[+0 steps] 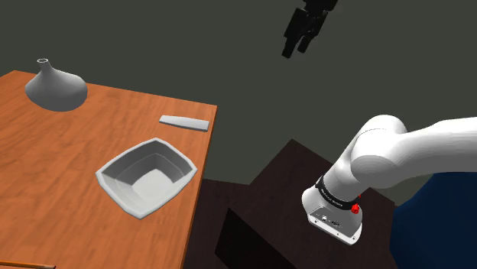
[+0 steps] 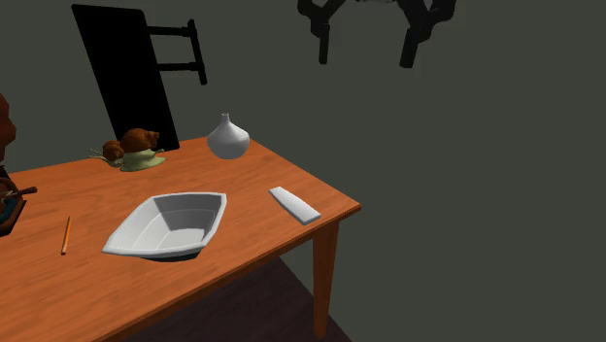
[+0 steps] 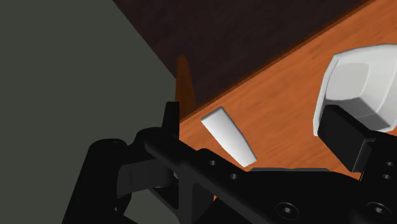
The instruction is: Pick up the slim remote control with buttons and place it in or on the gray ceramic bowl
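Grey walls stand behind an orange-brown wooden table [image 1: 46, 191], and the task's things lie near one of its corners. The remote [image 1: 183, 121], drawn as a plain pale slab with no buttons to make out, lies flat close to the table's edge. The pale grey bowl [image 1: 145, 176] sits near it but apart, further in from that corner. A grey vase [image 1: 53, 88] stands well away at the far side, and a pencil [image 2: 66, 234] lies beyond the bowl, neither in the way. The gripper [image 1: 300, 38] hangs high in the air, off the side of the table and well apart from the remote, with its fingers spread and nothing between them that they touch. In the wrist view the remote [image 3: 228, 135] shows between the two black fingers [image 3: 343, 137], far below them, with the bowl [image 3: 359, 83] off to one side. The step in hand looks like the approach. To do it well, bring the hand over the remote's middle, turn the wrist so the fingers span its narrow width, and go down until the tips nearly reach the wood, since the slab is thin. Close squarely, because a sideways nudge could slide it off the nearby edge.
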{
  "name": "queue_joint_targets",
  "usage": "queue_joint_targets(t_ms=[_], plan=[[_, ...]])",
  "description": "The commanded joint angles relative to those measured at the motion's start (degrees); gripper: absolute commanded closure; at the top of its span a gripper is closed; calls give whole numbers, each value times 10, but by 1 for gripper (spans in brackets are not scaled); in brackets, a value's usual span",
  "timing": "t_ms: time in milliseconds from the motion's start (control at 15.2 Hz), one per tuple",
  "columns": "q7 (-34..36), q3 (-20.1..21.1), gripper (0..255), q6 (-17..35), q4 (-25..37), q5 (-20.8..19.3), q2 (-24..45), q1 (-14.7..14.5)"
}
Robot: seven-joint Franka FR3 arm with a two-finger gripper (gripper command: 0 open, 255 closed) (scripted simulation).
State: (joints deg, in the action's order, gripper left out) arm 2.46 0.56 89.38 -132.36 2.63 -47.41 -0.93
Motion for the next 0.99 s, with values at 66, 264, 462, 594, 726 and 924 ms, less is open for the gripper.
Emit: queue_joint_targets(t_ms=[66,264,462,594,726,924], plan=[[-9,-1,0,18,-7,-1,13,-3],[-34,-5,0,73,-22,-5,56,-11],[-58,-7,0,126,-30,-8,105,-18],[-75,-9,0,160,-31,-10,141,-24],[-90,-10,0,194,-30,-12,178,-29],[-113,-11,0,241,-22,-13,237,-36]])
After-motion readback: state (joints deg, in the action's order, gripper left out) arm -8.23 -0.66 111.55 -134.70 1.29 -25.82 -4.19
